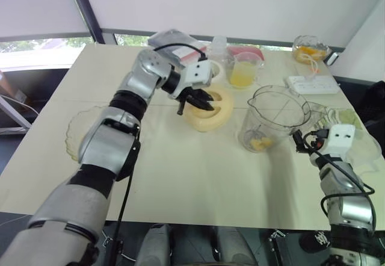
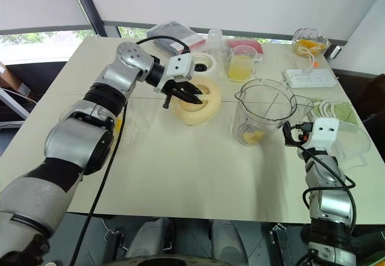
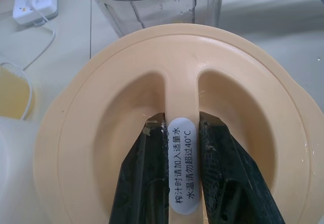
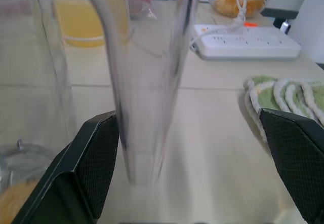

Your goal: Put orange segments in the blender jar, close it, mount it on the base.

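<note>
left pincer (image 2: 180, 95) clamped on the cream lid's (image 2: 195, 106) centre ridge, beside the blender jar (image 2: 264, 117) on the counter (image 2: 180, 170); orange segments (image 2: 254, 136) inside; right pincer (image 4: 192, 163) apart around the jar handle (image 4: 144, 82).

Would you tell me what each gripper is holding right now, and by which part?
The left gripper is shut on the cream lid, pinching its central ridge. The right gripper is open beside the blender jar, holding nothing.
</note>
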Robot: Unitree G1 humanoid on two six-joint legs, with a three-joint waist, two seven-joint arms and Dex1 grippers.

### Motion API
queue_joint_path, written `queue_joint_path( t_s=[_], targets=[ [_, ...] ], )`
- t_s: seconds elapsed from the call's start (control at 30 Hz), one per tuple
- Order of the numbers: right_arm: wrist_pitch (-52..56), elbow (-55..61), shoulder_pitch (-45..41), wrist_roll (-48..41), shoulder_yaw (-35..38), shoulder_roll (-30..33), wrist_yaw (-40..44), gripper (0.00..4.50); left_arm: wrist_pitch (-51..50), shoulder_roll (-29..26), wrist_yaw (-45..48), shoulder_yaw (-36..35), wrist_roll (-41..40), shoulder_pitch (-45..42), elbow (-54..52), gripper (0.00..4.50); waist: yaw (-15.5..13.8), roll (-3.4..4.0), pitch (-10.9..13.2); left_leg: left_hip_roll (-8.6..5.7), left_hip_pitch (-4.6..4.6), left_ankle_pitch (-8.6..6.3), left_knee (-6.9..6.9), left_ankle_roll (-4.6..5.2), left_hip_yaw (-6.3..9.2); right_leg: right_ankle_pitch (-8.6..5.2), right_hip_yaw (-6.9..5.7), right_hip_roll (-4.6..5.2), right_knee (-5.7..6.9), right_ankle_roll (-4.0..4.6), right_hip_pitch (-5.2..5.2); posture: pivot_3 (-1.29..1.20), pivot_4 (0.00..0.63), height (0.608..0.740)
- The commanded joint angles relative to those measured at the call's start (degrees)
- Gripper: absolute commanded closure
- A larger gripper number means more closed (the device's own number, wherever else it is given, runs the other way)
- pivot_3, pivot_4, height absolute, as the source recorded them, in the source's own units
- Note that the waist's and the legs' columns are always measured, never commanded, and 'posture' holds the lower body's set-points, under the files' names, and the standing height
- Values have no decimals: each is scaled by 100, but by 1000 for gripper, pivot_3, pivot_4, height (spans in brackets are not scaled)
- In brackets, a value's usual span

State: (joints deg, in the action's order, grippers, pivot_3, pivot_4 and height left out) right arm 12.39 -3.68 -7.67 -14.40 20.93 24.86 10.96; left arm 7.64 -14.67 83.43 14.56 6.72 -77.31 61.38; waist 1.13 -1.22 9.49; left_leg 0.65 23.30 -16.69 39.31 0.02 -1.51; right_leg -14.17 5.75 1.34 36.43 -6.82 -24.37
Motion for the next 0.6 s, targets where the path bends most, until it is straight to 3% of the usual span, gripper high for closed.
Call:
queue_joint_path(
  t_s=[0.03,0.53,0.6],
  targets=[
    [-200,-118,-227,71,59,117,39,0,13,-71,-55,-96,-85,-62,-204,4258,0,0,0,0,0,0,0,0,0,0,0,0,1,0,0,0,150,740],
    [-361,-519,-567,135,79,64,39,0,28,-51,-247,-112,-88,-65,-160,4258,1,0,0,0,0,0,-1,0,0,4,0,1,2,-6,-1,0,150,740],
    [-355,-495,-542,129,77,38,43,566,36,-39,-283,-115,-88,-79,-140,4258,2,0,0,0,0,0,-1,0,0,4,0,1,2,-6,-1,0,150,740]
  ],
)
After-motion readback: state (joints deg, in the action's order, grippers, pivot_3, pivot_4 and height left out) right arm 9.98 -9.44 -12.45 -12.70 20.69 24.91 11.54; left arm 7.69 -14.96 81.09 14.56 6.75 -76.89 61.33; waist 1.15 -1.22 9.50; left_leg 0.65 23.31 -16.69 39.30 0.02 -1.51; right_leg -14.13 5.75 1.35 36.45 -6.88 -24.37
